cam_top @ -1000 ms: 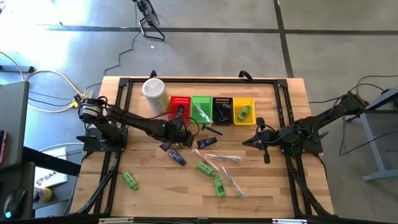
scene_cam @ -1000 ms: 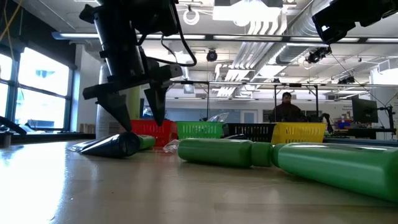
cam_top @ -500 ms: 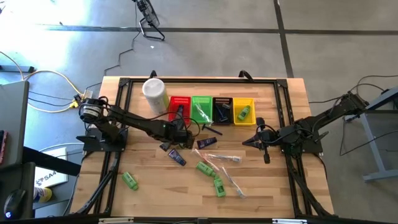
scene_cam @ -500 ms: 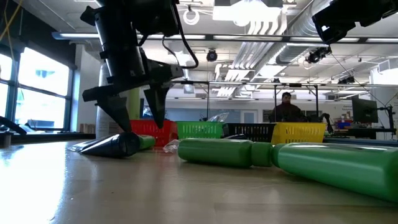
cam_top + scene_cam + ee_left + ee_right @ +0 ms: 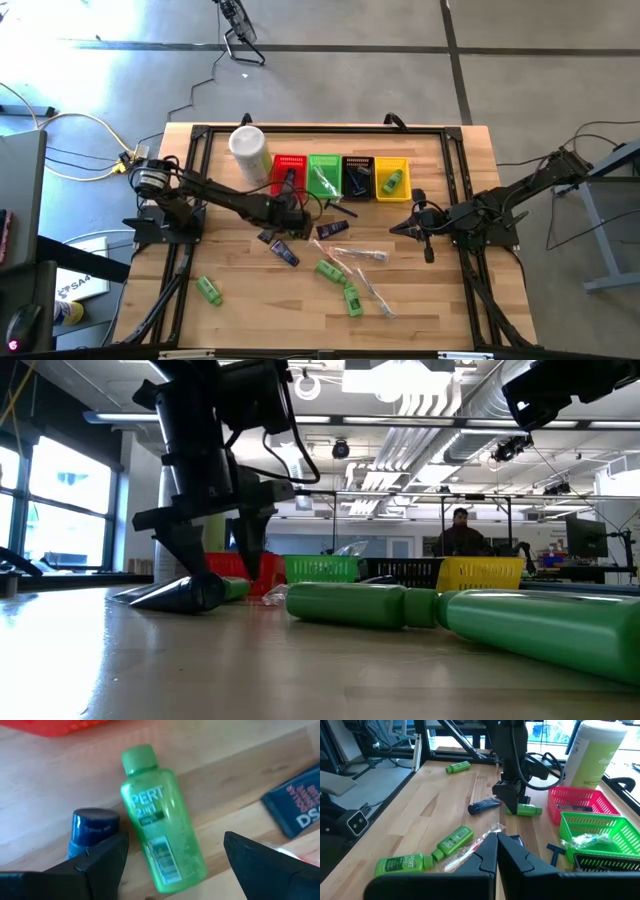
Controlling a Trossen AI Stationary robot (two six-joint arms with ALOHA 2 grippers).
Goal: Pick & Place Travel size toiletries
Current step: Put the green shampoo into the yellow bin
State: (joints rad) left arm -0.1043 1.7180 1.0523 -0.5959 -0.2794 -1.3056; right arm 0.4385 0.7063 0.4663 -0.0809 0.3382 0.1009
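My left gripper (image 5: 172,870) is open and points down over a bright green mini bottle (image 5: 160,827) that lies on its side on the table, just in front of the red basket (image 5: 288,172). One finger stands on each side of the bottle without touching it. A dark tube with a blue cap (image 5: 92,827) lies next to one finger. The right wrist view shows the same bottle (image 5: 526,810) below that gripper (image 5: 512,802). More green bottles (image 5: 330,270), dark tubes (image 5: 283,250) and clear wrapped sticks (image 5: 360,253) lie across the table's middle. My right gripper (image 5: 395,228) is shut and waits at the right.
Red, green (image 5: 324,175), black (image 5: 357,175) and yellow (image 5: 391,178) baskets stand in a row at the far edge, with a tall white canister (image 5: 249,150) to their left. A lone green bottle (image 5: 209,290) lies near the front left. A person sits far behind the table (image 5: 460,535).
My left gripper has come down a little toward the green bottle, and it is still open. The items on the table lie where they were.
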